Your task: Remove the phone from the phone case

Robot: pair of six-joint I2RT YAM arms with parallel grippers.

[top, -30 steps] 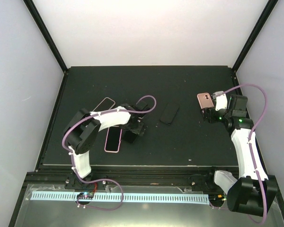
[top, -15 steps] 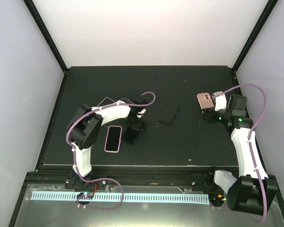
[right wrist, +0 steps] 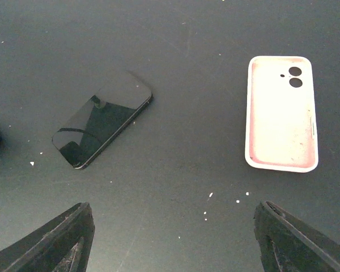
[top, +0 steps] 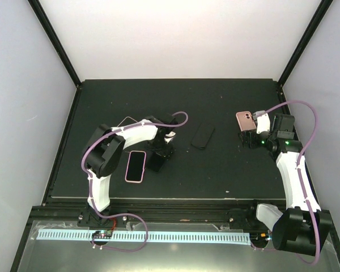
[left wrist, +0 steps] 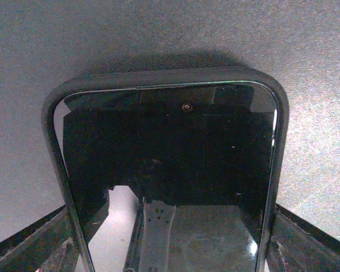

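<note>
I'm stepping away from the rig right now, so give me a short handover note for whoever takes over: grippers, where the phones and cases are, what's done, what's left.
Left gripper: fingers flank the phone in the dark case, screen up; whether they press on it is unclear.
Right gripper: open, empty, above the table.
Below it: bare black phone and empty pink case, lying apart.
A pink-rimmed phone lies beside the left arm.
Done: apparently one phone uncased.
Left: the dark-cased phone is not yet out.

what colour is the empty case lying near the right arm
The empty case is pale pink, clearest in the right wrist view.
</note>
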